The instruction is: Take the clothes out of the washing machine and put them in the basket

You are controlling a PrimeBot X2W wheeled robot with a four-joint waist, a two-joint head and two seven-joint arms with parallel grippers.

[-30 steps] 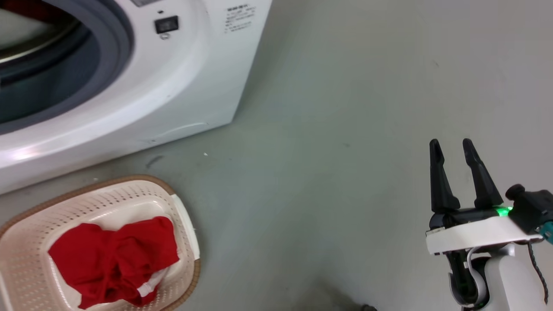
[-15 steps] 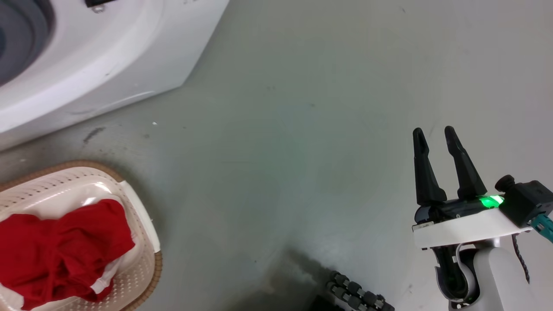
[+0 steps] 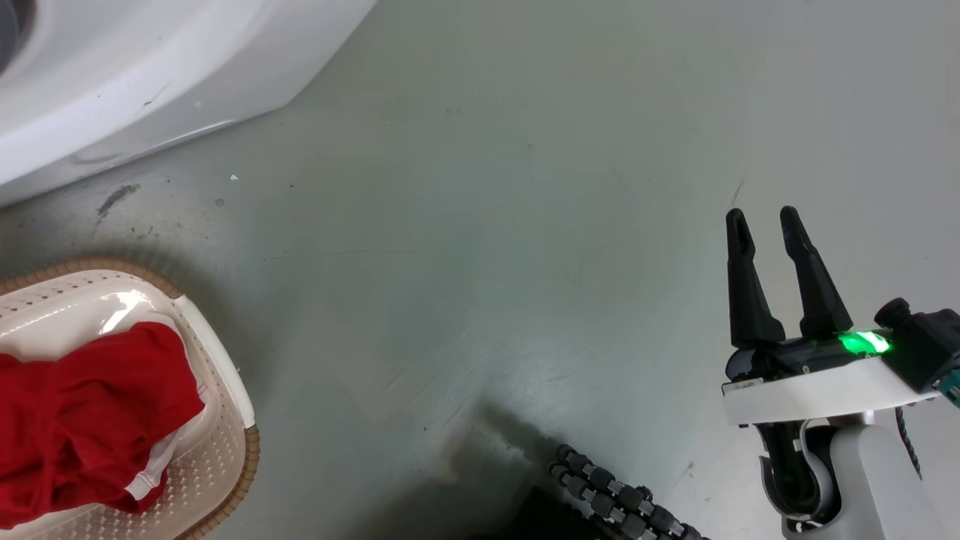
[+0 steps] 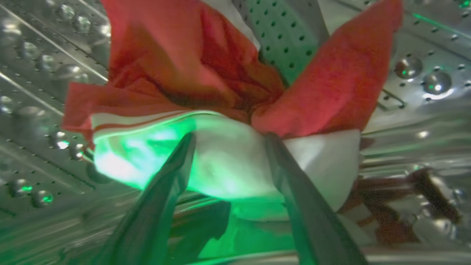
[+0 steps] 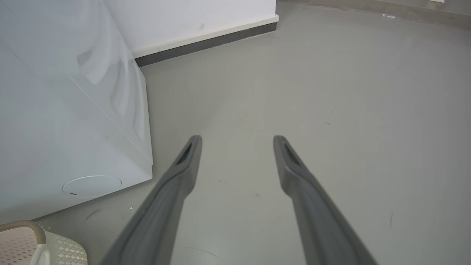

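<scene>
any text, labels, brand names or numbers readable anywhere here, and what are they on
None can be read.
washing machine: the white panels in view bear no print.
basket: no lettering shows.
What looks like a small tag on the white plate behind the right gripper: too small to read.

The basket [image 3: 201, 469] and washing machine [image 3: 150, 67] run off the head view's left edge.

Grey floor [image 5: 331, 92], white wall [image 5: 191, 18], dark skirting [image 5: 206, 42].
</scene>
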